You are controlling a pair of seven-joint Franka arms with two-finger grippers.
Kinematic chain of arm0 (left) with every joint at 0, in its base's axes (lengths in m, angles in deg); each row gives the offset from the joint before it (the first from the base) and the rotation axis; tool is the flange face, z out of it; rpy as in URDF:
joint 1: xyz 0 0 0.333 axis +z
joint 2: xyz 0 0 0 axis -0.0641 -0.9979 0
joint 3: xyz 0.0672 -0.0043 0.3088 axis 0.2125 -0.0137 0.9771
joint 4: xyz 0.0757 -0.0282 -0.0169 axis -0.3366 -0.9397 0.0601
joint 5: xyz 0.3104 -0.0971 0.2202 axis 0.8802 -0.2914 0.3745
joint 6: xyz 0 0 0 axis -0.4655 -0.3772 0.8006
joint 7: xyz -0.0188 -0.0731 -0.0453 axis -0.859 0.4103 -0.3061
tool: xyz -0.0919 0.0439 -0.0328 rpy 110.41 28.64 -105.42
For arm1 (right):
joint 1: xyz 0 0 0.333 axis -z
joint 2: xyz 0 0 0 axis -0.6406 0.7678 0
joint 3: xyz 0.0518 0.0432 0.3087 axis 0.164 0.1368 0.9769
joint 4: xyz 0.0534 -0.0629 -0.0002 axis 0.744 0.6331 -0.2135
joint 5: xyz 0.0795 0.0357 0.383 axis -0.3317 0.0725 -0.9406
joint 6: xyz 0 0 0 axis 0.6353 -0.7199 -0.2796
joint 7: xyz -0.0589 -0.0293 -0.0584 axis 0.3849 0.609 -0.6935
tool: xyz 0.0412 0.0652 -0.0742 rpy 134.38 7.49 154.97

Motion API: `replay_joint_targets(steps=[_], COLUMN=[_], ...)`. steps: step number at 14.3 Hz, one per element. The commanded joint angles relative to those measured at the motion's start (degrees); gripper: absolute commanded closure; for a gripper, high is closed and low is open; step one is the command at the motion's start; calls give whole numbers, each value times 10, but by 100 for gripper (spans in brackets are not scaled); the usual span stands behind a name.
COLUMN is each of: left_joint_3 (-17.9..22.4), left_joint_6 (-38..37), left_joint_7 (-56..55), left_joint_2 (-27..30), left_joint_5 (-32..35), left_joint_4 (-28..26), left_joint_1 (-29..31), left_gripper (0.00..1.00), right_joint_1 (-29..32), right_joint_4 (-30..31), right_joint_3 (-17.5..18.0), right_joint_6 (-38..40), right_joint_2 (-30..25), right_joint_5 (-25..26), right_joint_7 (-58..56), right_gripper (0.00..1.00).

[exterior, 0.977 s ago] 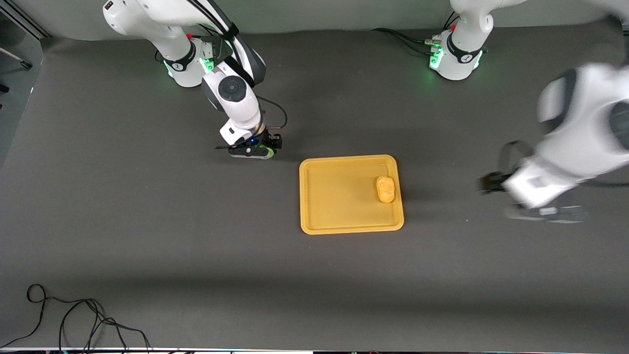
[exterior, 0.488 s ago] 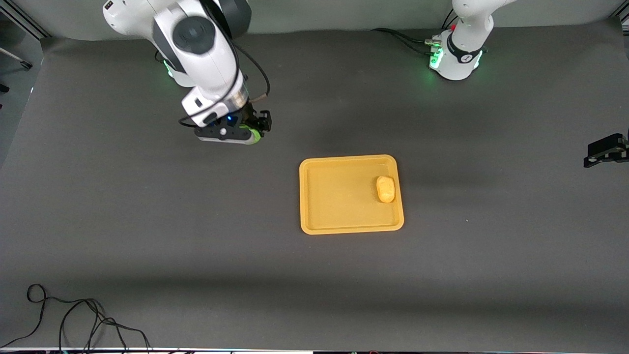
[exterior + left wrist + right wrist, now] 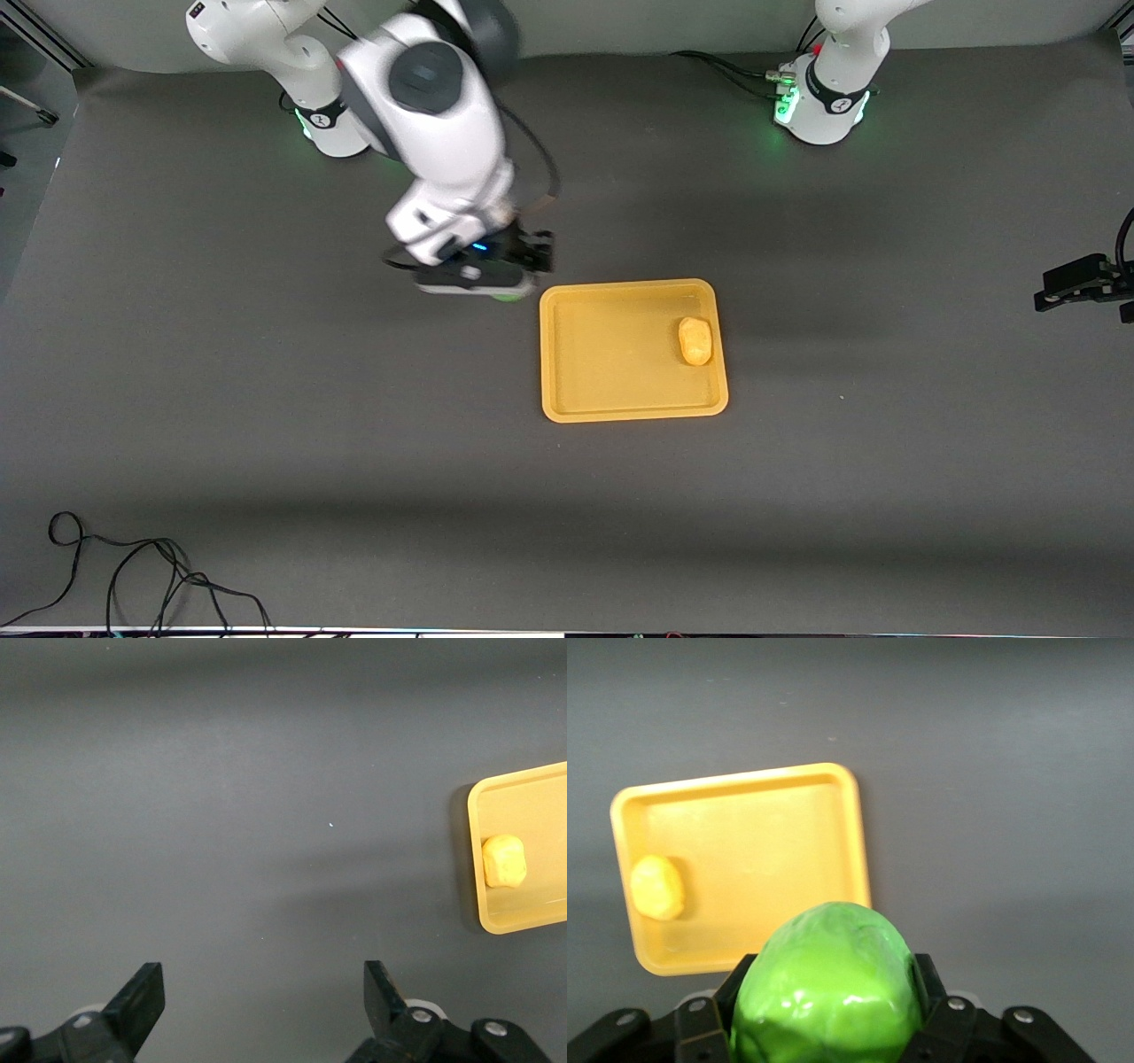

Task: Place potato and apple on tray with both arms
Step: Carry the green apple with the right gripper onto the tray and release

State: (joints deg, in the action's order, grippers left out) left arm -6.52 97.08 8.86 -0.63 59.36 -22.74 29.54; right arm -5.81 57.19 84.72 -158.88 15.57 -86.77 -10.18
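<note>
- Dark mat (image 3: 266, 399): tray (image 3: 620, 403) mid-table, potato (image 3: 695, 341) inside, at its left-arm end.
- Right gripper (image 3: 483, 282): clamped on apple (image 3: 824, 988), has travelled from near its base to just short of the tray's rim; release likely next.
- Left gripper (image 3: 261, 1001): spread wide, empty, withdrawn to the table's edge; seemingly waiting.

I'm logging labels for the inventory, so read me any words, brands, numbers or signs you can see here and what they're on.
None can be read.
The tray, the potato and the apple bear no writing.
The dark collar on each arm's base carries a small white mark, too small to read.
The right gripper holding the apple and the open left gripper show no labels.
</note>
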Motion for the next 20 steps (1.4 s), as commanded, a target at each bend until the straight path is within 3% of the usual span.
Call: replay_joint_targets(steps=[1, 4, 7, 12, 15, 16, 17, 18, 19, 20], left_joint_3=[-1, 0, 26, 31, 33, 66, 126, 194, 240, 288], left_joint_6=[4, -5, -7, -4, -11, -11, -11, -10, -10, -11], left_joint_7=[-8, -8, 0, 13, 14, 16, 18, 34, 64, 79], left_joint_2=[-3, -3, -3, -5, -4, -3, -2, -1, -1, 1], left_joint_5=[-1, -1, -8, -9, -9, -11, -12, -26, -53, -77], left_joint_4=[8, 7, 7, 6, 4, 3, 4, 5, 6, 5], left_joint_1=[14, 18, 19, 27, 18, -11, -73, -131, -168, -210], left_gripper=[0, 0, 0, 0, 0, 0, 0, 0, 0, 0], right_joint_1=[-50, -81, -82, -80, -73, -71, -66, -63, -62, -62], right_joint_4=[-190, -214, -212, -210, -208, -205, -204, -203, -203, -203], right_joint_3=[-4, -4, -4, -11, -11, -11, -11, -11, -11, -11], right_joint_6=[41, -26, -110, -179, -191, -194, -199, -206, -207, -206], right_joint_2=[144, 213, 286, 358, 369, 371, 374, 375, 375, 374], right_joint_5=[4, 4, 6, 18, 35, 35, 35, 35, 35, 35], right_joint_7=[64, 66, 73, 73, 73, 73, 73, 73, 73, 73], right_gripper=[47, 47, 47, 46, 46, 45, 44, 36, 14, 0])
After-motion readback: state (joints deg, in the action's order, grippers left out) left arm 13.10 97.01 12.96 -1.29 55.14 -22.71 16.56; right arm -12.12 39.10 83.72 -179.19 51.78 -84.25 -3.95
